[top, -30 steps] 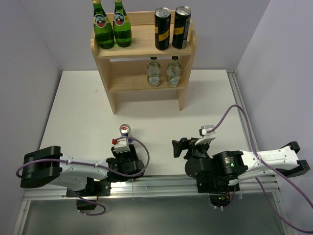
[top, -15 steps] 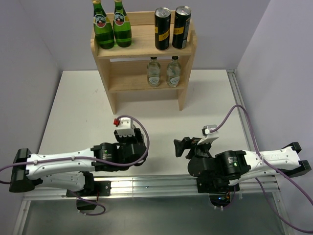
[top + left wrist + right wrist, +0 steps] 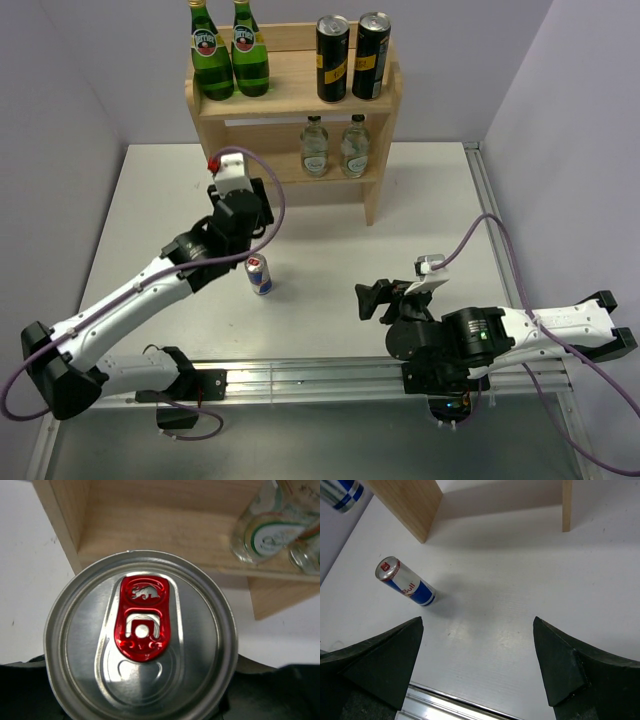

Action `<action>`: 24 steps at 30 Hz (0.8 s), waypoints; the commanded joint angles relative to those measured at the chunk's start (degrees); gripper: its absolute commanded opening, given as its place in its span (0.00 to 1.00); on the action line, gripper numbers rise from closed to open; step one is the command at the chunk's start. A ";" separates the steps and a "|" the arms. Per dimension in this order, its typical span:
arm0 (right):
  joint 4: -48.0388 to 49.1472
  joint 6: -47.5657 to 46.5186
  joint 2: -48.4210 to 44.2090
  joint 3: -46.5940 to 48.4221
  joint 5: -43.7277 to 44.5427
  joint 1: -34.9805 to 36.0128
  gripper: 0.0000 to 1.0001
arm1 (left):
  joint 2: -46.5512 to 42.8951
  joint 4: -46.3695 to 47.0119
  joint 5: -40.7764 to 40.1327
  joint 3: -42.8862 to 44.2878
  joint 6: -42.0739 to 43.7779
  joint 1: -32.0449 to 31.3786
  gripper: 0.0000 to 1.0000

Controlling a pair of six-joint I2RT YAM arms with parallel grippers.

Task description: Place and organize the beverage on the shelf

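Your left gripper [image 3: 240, 212] had swung up to the shelf [image 3: 374, 190], pinching one slim can [image 3: 140, 640]. The second can [image 3: 259, 274] on the table [image 3: 150, 200] remained to fetch. Right gripper [image 3: 479, 665] spread wide, idle.

Left arm [image 3: 140, 290] stretched forward, left hand [image 3: 243, 215] gripping a can [image 3: 140, 640], right arm [image 3: 520, 325] folded low, right hand [image 3: 477, 625] spread wide

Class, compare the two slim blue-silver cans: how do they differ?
The held can is gripped in the left pincer; the loose can stands free on the table. The held can is close to the shelf; the loose can is farther from it. Both have silver tops with red tabs.
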 commanded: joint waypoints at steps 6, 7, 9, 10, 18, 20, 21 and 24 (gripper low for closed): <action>-3.37 4.28 -2.17 -0.68 3.74 0.35 0.97 | 6.77 13.83 9.96 7.46 9.71 10.77 0.00; -3.82 4.98 -2.43 -0.76 3.82 0.27 0.97 | 7.38 13.92 10.14 7.81 9.80 11.48 0.00; -4.35 5.17 -2.70 -1.03 4.00 0.35 0.97 | 8.53 15.23 10.84 8.34 10.59 13.23 0.00; -4.44 5.34 -2.96 -1.03 4.00 0.35 0.97 | 8.79 15.50 11.10 8.52 10.68 13.76 0.00; -4.70 6.05 -3.58 -1.99 4.35 0.35 0.97 | 10.90 18.92 9.70 8.52 12.61 15.96 0.00; -4.18 5.87 -3.49 -2.43 4.26 0.35 0.97 | 11.25 19.80 9.70 8.43 12.88 16.14 0.00; -4.17 5.87 -3.32 -2.43 4.26 0.27 0.97 | 11.52 19.98 9.79 8.52 12.97 16.31 0.00; -4.00 6.13 -3.05 -2.44 4.35 0.27 0.97 | 12.66 20.68 8.74 8.43 13.41 16.75 0.00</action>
